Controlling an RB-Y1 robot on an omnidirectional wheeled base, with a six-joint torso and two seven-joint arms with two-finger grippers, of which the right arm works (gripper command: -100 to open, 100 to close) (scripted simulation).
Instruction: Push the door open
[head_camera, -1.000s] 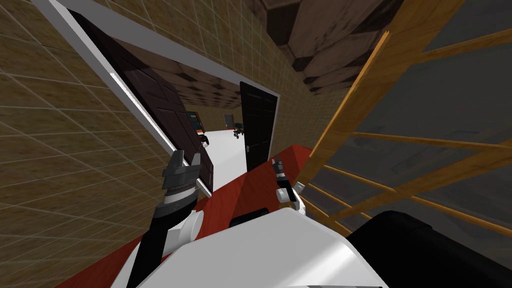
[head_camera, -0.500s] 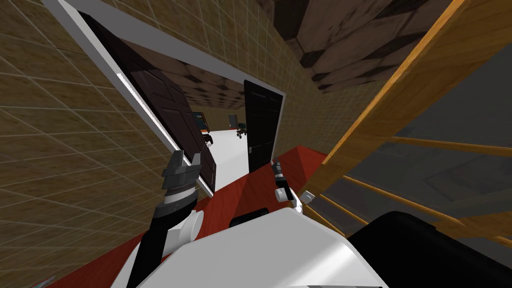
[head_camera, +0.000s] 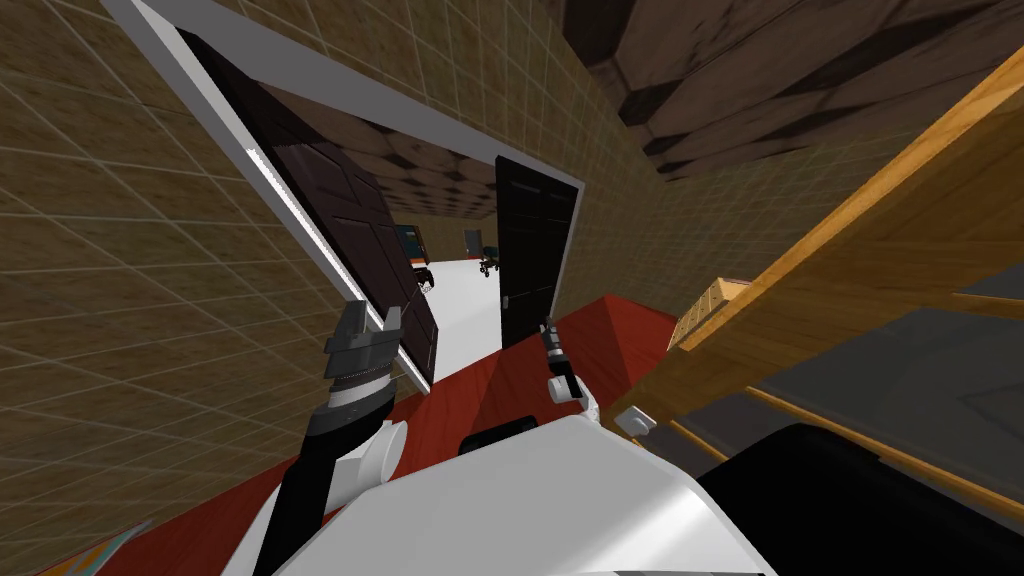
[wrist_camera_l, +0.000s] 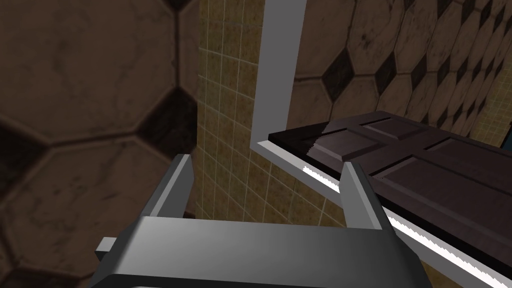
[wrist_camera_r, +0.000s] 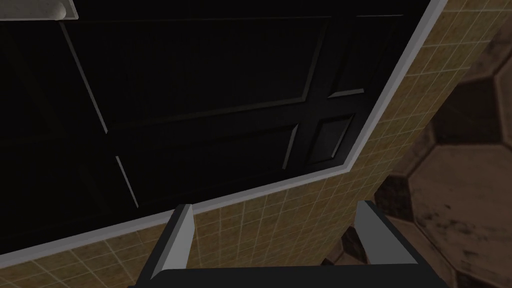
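Both the left gripper (head_camera: 371, 312) and right gripper (head_camera: 547, 325) are staying wide open, empty; I am turning, door (head_camera: 340, 215) standing ajar.

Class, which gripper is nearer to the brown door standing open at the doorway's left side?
Left. The left gripper is beside the lower part of the brown door; the right gripper is further off, facing the black door.

Dim tiled walls, bright far floor (head_camera: 455, 300), edges splayed
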